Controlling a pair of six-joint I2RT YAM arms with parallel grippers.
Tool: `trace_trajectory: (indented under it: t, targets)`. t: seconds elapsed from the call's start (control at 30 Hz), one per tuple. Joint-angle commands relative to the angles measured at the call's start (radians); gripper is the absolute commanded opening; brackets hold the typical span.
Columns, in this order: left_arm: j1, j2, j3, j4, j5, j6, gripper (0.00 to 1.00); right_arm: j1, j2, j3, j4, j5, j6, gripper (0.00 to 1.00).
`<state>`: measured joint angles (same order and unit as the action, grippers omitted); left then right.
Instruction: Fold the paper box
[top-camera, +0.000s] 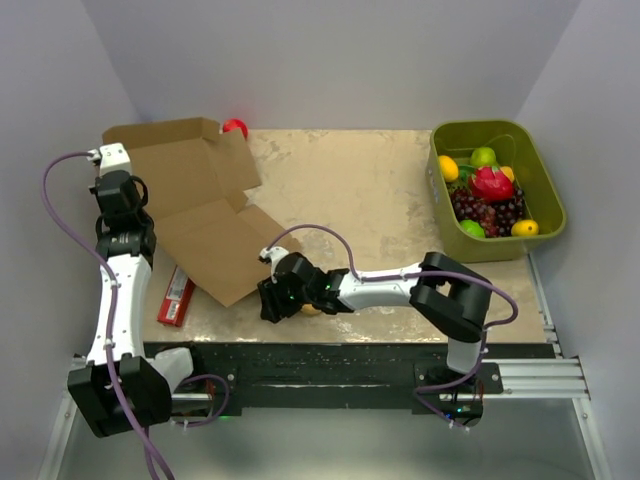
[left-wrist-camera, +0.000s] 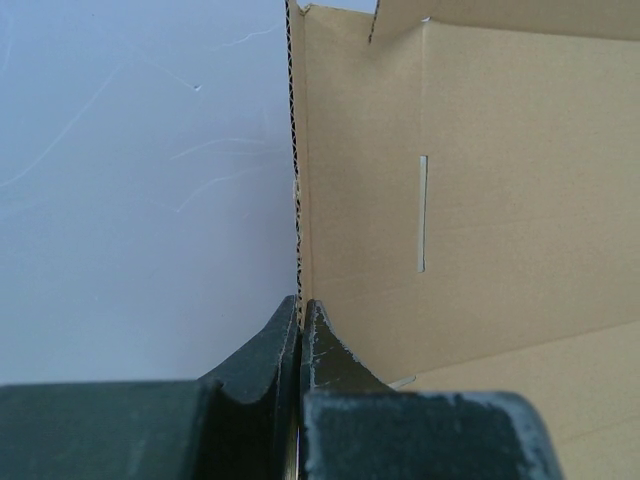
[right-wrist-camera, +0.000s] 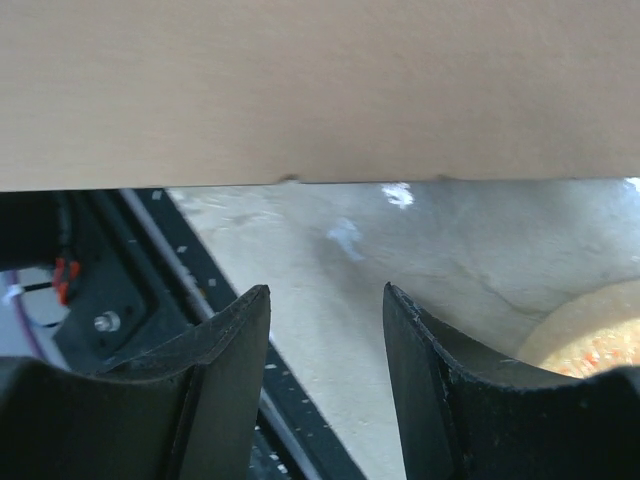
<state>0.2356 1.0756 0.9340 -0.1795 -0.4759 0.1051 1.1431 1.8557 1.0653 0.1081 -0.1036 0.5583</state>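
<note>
Pinching the corrugated edge of the paper box (top-camera: 190, 190) with the left end effector (left-wrist-camera: 300, 305), fingers pressed fully together on the cardboard, at the upper left of the frame; gripping there, by the look of it, to keep the raised left wall upright and stop the sheet sliding on the counter (top-camera: 360, 190).

Lying only part folded across the upper left quarter; back wall and one flap raised toward the rear corner, a broad panel spread flat toward lower centre; slot in the inner wall visible from the left wrist.

Moving at lower centre with the right end effector (right-wrist-camera: 327, 295), jaws apart and nothing between them; flat panel's near edge showing just above the fingertips in the wrist view, not yet inside the gap; meaning, seemingly, to catch that loose panel and swing it up over the base.

Kept well apart at the upper right: green bin (top-camera: 478, 125) of fruit; red ball (top-camera: 235, 127) tucked behind the raised flap; red packet (top-camera: 177, 295) just beside the flat panel at lower left; tan object under the right wrist, too blurred to name.
</note>
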Motion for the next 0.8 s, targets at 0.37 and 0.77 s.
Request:
trace_trajectory:
  t: [0.37,0.77]
  targets:
    - [0.004,-0.002,-0.035,0.164,0.472,-0.082,0.00,-0.250,-0.170,-0.145,-0.183,0.149,-0.055,0.51]
    - [-0.010,0.101,-0.035,0.268,0.778,-0.084,0.00,-0.425,-0.377,-0.216,-0.309,0.184,-0.141,0.59]
